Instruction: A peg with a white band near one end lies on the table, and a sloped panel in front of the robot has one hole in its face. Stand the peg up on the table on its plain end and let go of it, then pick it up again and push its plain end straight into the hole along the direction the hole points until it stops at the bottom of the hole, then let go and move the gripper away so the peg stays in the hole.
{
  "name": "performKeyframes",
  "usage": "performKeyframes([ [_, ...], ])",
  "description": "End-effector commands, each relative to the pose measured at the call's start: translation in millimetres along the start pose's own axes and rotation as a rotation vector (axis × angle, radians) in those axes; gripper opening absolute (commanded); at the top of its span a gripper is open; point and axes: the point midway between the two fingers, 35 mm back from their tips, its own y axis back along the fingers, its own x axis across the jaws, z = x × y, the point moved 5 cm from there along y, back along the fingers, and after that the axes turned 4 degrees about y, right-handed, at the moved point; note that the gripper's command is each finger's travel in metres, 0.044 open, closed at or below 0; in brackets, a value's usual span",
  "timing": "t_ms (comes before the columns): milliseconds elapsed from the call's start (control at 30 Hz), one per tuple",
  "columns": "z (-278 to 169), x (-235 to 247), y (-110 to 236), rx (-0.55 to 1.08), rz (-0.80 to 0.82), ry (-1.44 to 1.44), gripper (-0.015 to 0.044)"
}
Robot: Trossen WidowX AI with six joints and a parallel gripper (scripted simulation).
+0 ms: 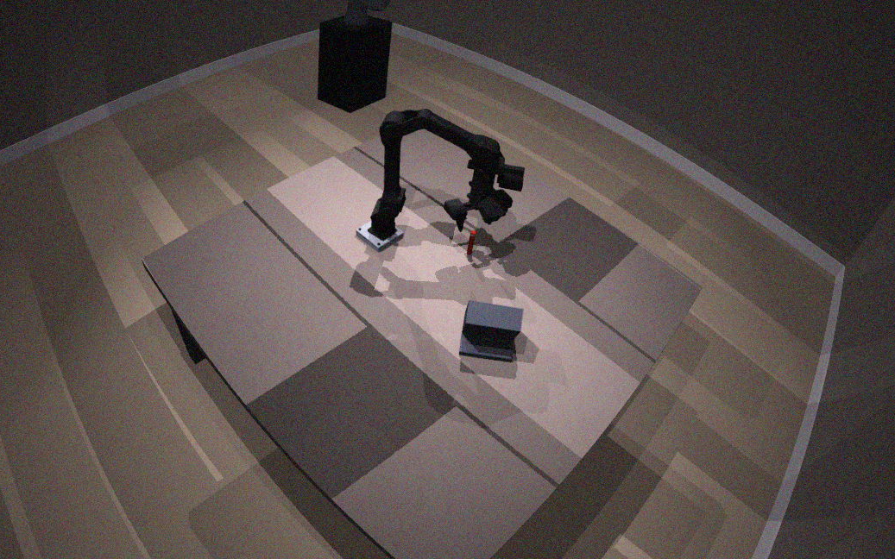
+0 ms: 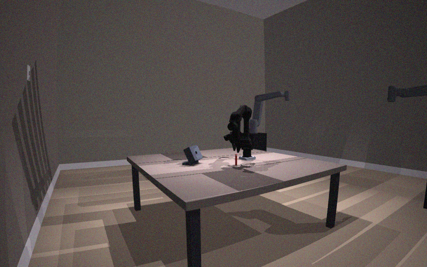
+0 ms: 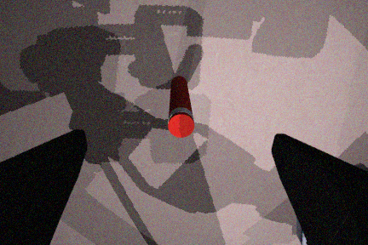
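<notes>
Top view first: the black arm [image 1: 394, 149] stands on its small light base plate [image 1: 368, 238] toward the far side of the counter [image 1: 248, 298] and arches over so its jaws [image 1: 469, 216] point down. Right under them the red peg [image 1: 469, 241] stands upright on the counter, on its own, nothing touching it. The grey sloped block [image 1: 493, 321] with the hole sits well apart from the peg, nearer the camera side. A black pedestal [image 1: 354, 62] stands on the floor beyond the counter.

Exterior view: same deal from the side. The peg [image 2: 235, 159] is a thin red stick standing straight up on the counter [image 2: 257, 186], just beside the arm's base plate [image 2: 251, 158]. The jaws [image 2: 232, 143] hang above it with a visible gap down to the peg's top. The block [image 2: 193, 154] faces this camera, and the dark hole [image 2: 194, 153] in its face is just about visible. Two grey arms [image 2: 261, 102] stand in the background.

Wrist view: looking almost straight down the peg [image 3: 181, 111], red end cap nearest the lens, pale band right below it, so the banded end is up. The two dark fingers are spread wide at either side of the picture, with the peg sitting between them in the view but lower down, not pinched. Nothing is in the jaws.
</notes>
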Motion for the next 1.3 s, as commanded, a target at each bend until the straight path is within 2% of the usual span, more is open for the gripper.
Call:
performKeyframes([
  [0,0,0,-7,0.007,0.000,-0.006,0.0440],
  [1200,-2,-1,-61,0.007,0.000,-0.009,0.0440],
  [1267,-1,0,-58,0.001,-0.001,-0.010,0.0387],
])
